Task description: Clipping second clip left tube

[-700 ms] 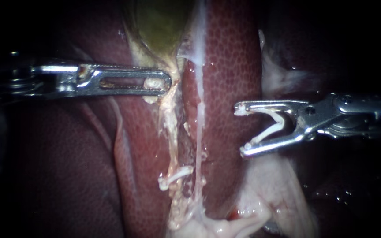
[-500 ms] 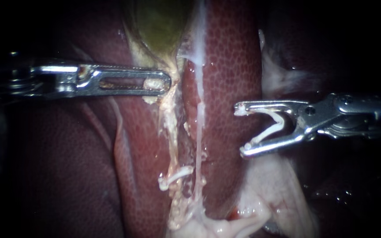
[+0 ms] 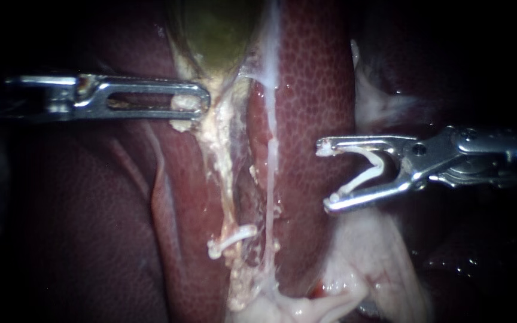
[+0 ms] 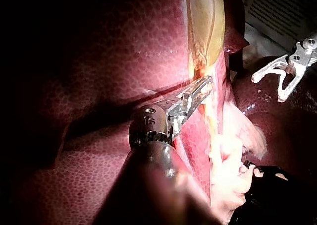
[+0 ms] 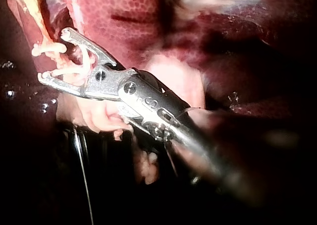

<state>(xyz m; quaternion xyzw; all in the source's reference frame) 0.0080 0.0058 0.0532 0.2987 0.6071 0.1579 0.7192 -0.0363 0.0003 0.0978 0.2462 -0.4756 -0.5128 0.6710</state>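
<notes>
A surgical practice bench: a liver (image 3: 312,90) and a greenish gallbladder (image 3: 216,30) lie by themselves on a wet black surface (image 4: 282,205), a pale slatted panel (image 4: 277,7) beyond them. Two thin metal tools reach in, the left instrument (image 3: 201,101) and the right instrument (image 3: 326,176), which carries a white clip (image 3: 363,173).

Pale cream ragged left tube (image 3: 225,161): stretched strand over dark red liver (image 3: 312,90), slanting down from upper left. Upper end pinched in shut pincer of left instrument (image 3: 197,99). Small white closed clip (image 3: 233,237) lies across tube's lower part, tilted, left end lower. White V-shaped open clip (image 3: 360,174) sits in spread pincer of right instrument (image 3: 327,176), one leg against each half. It is right of left tube, not touching it.
</notes>
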